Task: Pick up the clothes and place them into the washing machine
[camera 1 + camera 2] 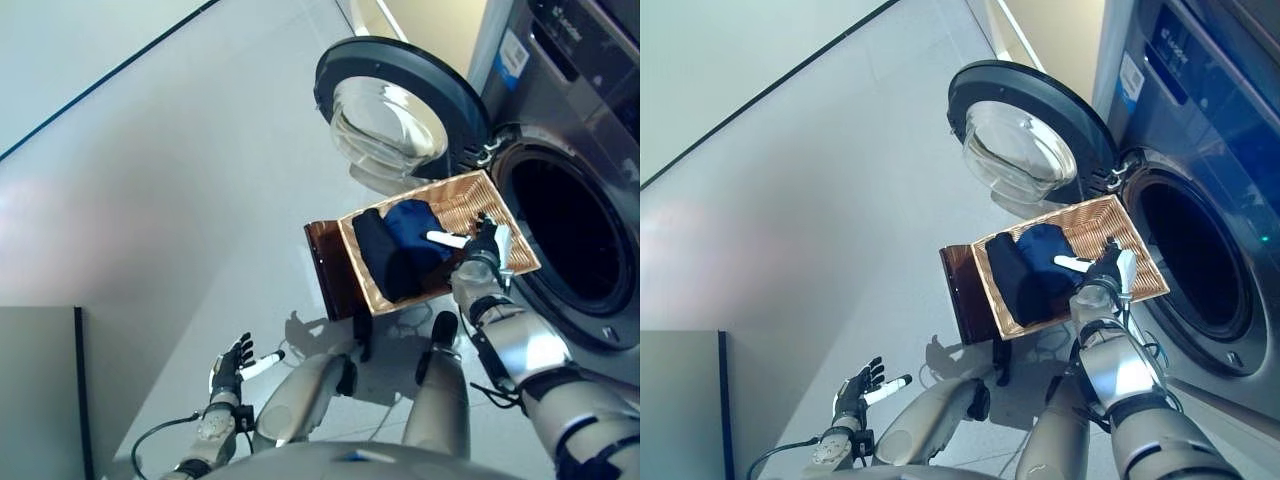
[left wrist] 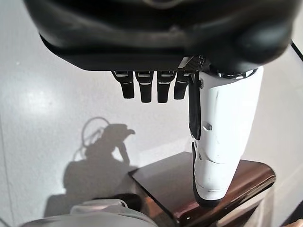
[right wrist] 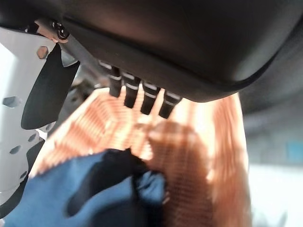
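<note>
Big grey front-loading washing machine [image 1: 590,180] has its round glass door [image 1: 395,115] swung wide, and right in front of the drum sits my rectangular woven wicker basket [image 1: 475,195] on a small dark brown wooden stool [image 1: 330,270], with the dark blue and black clothes [image 1: 400,250] bunched at the left end. They look soft, light and floppy, so I'd dig into the raised blue fold. My right hand [image 1: 485,245] hovers just above them, fingers straight, holding nothing; left hand [image 1: 232,368] hangs open, well apart.
</note>
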Controlling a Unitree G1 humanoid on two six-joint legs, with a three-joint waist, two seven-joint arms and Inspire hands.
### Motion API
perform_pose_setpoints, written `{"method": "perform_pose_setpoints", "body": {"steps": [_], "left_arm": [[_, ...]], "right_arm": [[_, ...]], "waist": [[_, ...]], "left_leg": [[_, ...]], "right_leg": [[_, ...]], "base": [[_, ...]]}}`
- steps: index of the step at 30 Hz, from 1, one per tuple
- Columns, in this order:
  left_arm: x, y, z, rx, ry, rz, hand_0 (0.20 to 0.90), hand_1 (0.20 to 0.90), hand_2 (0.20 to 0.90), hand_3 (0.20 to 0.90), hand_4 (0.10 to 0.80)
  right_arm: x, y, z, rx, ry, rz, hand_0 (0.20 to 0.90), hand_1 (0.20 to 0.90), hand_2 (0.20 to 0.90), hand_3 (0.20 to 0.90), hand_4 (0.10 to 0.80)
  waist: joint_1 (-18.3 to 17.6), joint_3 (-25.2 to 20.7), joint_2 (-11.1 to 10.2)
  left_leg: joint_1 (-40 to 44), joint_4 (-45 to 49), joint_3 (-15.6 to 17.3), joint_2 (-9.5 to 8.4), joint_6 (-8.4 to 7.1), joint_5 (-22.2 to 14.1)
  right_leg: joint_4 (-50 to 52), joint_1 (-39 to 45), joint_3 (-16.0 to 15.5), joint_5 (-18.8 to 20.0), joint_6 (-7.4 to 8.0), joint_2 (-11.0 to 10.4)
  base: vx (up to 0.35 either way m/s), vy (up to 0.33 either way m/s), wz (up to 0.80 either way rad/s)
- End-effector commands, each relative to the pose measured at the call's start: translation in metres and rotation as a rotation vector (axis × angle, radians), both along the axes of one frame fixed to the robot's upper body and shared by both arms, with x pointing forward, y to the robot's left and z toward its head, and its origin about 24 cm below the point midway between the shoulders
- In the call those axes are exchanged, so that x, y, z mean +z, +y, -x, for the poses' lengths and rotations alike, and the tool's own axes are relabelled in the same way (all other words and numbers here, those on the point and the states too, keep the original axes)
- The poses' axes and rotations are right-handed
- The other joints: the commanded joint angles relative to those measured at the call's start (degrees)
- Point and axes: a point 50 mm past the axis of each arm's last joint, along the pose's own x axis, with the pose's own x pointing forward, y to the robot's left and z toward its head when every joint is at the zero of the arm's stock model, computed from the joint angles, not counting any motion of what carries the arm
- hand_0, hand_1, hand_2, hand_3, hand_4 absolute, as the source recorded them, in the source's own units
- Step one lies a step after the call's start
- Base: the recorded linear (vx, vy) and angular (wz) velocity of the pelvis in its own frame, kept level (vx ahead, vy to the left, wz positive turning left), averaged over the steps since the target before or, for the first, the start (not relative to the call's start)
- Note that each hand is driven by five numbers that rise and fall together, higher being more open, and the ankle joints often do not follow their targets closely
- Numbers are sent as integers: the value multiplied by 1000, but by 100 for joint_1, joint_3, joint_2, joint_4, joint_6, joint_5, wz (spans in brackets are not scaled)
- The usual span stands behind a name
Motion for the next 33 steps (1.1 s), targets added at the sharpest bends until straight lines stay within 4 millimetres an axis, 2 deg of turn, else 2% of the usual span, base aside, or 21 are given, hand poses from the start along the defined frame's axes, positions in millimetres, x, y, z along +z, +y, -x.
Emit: {"method": "perform_pose_setpoints", "body": {"steps": [1, 2, 7, 11, 17, 18, 19, 20, 24, 33], "left_arm": [[16, 35, -16, 76, -104, -83, 900, 900, 900, 900, 800], [25, 35, -24, 80, -164, -64, 900, 900, 900, 900, 800], [38, 42, -38, 134, -242, -62, 900, 900, 900, 900, 800], [43, 49, -45, 189, -269, -79, 900, 900, 900, 900, 800], [51, 54, -54, 216, -305, -108, 900, 900, 900, 900, 800], [52, 53, -55, 214, -313, -108, 900, 900, 900, 900, 800], [53, 53, -56, 216, -312, -112, 900, 900, 900, 900, 800], [54, 52, -58, 215, -319, -108, 900, 900, 900, 900, 800], [54, 50, -56, 203, -317, -118, 900, 900, 900, 900, 800], [40, 53, -42, 211, -241, -144, 900, 900, 900, 900, 800]], "right_arm": [[68, -5, -32, 22, -171, 139, 900, 900, 900, 900, 800], [76, -11, -32, -3, -177, 167, 900, 900, 900, 900, 800], [91, -14, -37, -16, -209, 169, 900, 900, 900, 900, 800], [97, -8, -41, -10, -224, 166, 900, 900, 900, 900, 800], [91, -5, -41, -17, -199, 166, 900, 900, 900, 900, 800], [92, -6, -40, -29, -197, 165, 864, 864, 864, 864, 775], [94, -9, -39, -46, -194, 174, 518, 518, 518, 518, 527], [96, -11, -39, -58, -198, 169, 216, 216, 216, 216, 312], [98, -19, -36, -108, -218, 139, 200, 200, 200, 200, 300], [110, -5, -45, -72, -268, 153, 200, 200, 200, 200, 300]], "waist": [[262, 181, -17], [312, 262, -86], [446, 418, -165], [541, 517, -221], [680, 620, -212], [710, 642, -191], [748, 654, -155], [779, 664, -123], [833, 713, -18], [731, 665, -23]], "left_leg": [[-586, 478, -42, 186, -601, -197], [-683, 652, -130, 166, -643, -387], [-1034, 928, -232, 169, -650, -453], [-1250, 1119, -305, 159, -655, -509], [-1542, 1292, -406, 89, -659, -549], [-1599, 1311, -413, 64, -659, -546], [-1661, 1319, -435, 46, -658, -542], [-1697, 1319, -447, 31, -664, -538], [-1788, 1372, -461, -15, -649, -533], [-1662, 1229, -373, -12, -629, -528]], "right_leg": [[77, 262, -81, -274, -372, 200], [285, 206, -106, -519, -350, 169], [589, -66, -242, -663, -379, 127], [797, -215, -301, -773, -407, 105], [1075, -438, -415, -920, -433, 41], [1132, -488, -441, -936, -438, 22], [1189, -552, -464, -957, -437, -4], [1214, -595, -475, -984, -444, -10], [1345, -709, -481, -1031, -446, -52], [1255, -690, -357, -959, -445, -30]], "base": [[55, -61, 31], [64, -54, 19], [0, -22, 22], [2, 4, 16], [4, -7, 14], [-13, 7, 21], [-16, 8, 25], [-13, 10, 26], [-1, 17, 15], [8, 36, -1]]}}
